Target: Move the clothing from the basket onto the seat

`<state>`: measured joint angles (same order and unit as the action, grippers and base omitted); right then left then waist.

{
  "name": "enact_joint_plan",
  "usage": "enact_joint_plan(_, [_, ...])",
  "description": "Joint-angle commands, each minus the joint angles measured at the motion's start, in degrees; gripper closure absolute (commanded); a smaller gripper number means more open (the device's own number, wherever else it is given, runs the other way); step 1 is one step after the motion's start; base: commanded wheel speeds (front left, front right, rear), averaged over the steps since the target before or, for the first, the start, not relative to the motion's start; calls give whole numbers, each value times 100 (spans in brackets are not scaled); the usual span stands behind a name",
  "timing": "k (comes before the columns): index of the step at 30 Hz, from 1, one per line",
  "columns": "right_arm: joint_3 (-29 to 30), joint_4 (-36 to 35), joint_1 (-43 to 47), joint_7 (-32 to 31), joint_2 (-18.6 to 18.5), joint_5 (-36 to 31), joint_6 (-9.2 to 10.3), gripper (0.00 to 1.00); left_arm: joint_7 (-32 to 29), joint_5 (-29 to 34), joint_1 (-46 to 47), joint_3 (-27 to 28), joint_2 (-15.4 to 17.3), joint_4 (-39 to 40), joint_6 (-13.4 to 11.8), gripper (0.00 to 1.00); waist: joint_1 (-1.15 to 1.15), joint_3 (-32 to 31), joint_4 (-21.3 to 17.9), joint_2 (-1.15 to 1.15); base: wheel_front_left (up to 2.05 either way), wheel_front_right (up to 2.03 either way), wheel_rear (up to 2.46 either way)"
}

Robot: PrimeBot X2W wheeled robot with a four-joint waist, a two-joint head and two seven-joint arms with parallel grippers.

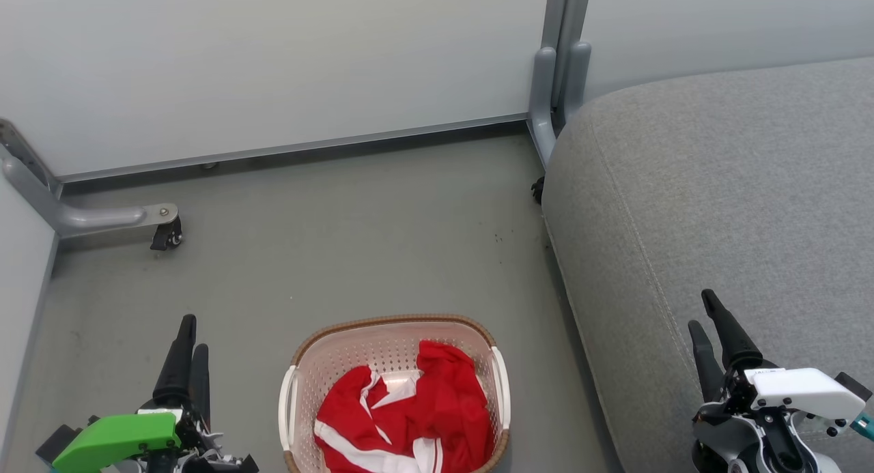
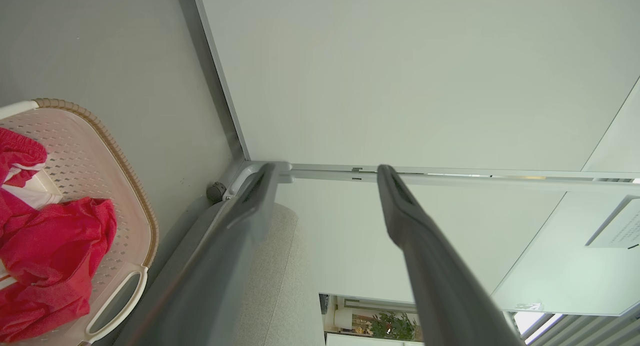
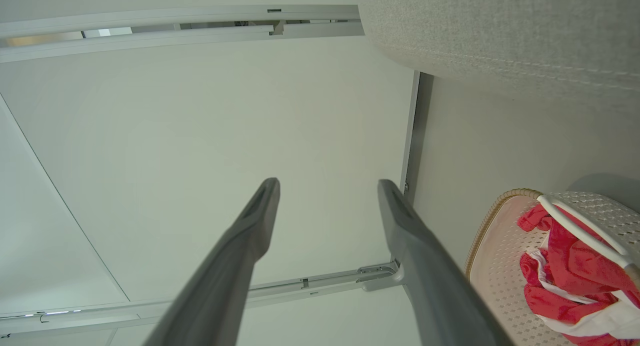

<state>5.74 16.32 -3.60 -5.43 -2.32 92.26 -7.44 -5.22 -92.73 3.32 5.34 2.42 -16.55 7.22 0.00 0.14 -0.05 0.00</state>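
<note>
Red clothing (image 1: pixel 423 398) heaped in the basket (image 1: pixel 389 319), left claw (image 1: pixel 194 333) left of the basket, right claw (image 1: pixel 700 309) right of it by the seat (image 1: pixel 717 207), both spread, empty

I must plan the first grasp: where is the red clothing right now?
In the head view the red clothing lies inside the basket on the floor, between the left gripper and the right gripper, left of the grey seat.

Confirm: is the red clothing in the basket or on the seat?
In the basket: the clothing lies crumpled within its walls; the visible seat bears no garment.
</note>
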Motion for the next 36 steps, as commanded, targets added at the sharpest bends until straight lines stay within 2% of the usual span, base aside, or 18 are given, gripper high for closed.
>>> enact_joint_plan(1, [-27,-135,-83,72,-24,-107,-1,0,66,34,81,-14,21,140,3,0,0,-3,-3,0,0,0,0])
enact_joint_plan(8, [-65,-158,-68,249,-28,-472,-2,0,243,79,38,-30,24,201,5,0,0,-11,-14,0,0,0,0])
enact_joint_plan(18, [-14,-472,-121,516,-34,-1805,-2,0,505,585,7,299,30,316,9,0,0,-15,-24,0,0,0,0])
enact_joint_plan(30, [-274,-1155,-192,780,-41,-3978,-3,0,767,1888,41,484,35,908,14,0,0,0,-30,0,0,0,0])
enact_joint_plan(36, [-549,-1321,-185,901,-126,-4896,-3,0,887,2864,-17,412,38,1217,4,0,0,7,-32,0,0,0,0])
